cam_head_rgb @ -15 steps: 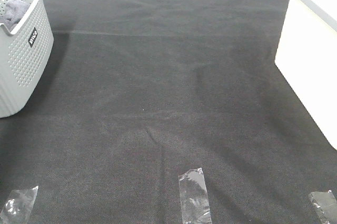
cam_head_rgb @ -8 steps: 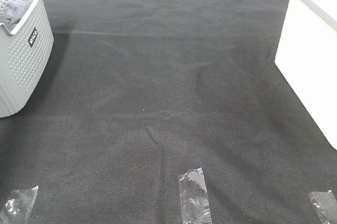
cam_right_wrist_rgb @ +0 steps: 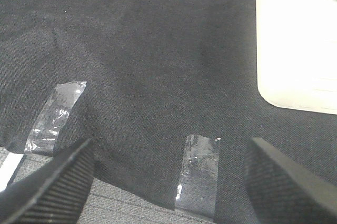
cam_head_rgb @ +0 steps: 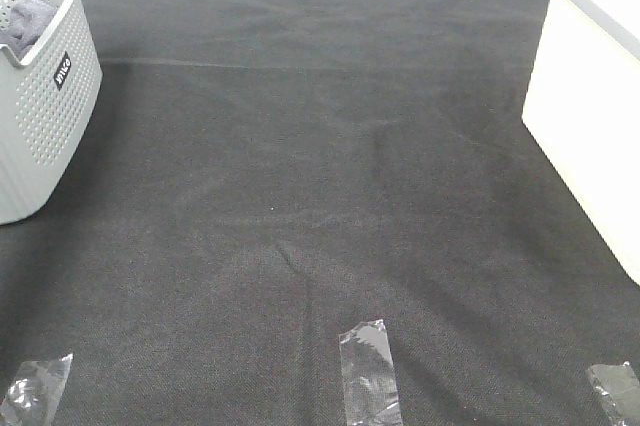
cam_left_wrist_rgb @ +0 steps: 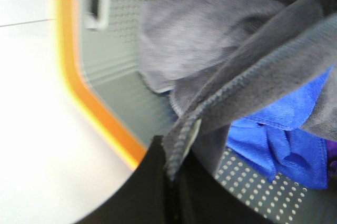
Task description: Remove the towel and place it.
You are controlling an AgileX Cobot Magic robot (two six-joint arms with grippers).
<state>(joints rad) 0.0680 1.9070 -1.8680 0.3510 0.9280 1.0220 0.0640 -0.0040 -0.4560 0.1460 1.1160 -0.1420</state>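
Note:
The greyish-lavender towel (cam_head_rgb: pixel 27 19) lies bunched inside the grey perforated basket (cam_head_rgb: pixel 50 116) at the far left of the high view. In the left wrist view the towel (cam_left_wrist_rgb: pixel 210 40) takes up the middle and upper right, and its stitched hem runs down into the seam between the two black fingers of my left gripper (cam_left_wrist_rgb: pixel 174 192), which is shut on it. The left arm is out of the high view. My right gripper (cam_right_wrist_rgb: pixel 168 182) is open and empty, well above the black table cloth near its front edge. It is also out of the high view.
A blue cloth (cam_left_wrist_rgb: pixel 279 129) lies under the towel in the basket (cam_left_wrist_rgb: pixel 121 77). A white box (cam_head_rgb: pixel 590 116) stands at the right edge and also shows in the right wrist view (cam_right_wrist_rgb: pixel 295 50). Clear tape strips (cam_head_rgb: pixel 370 366) hold the black cloth's front edge.
The visible lump of towel in the basket has shifted slightly and looks smaller. Nothing else on the table has moved.

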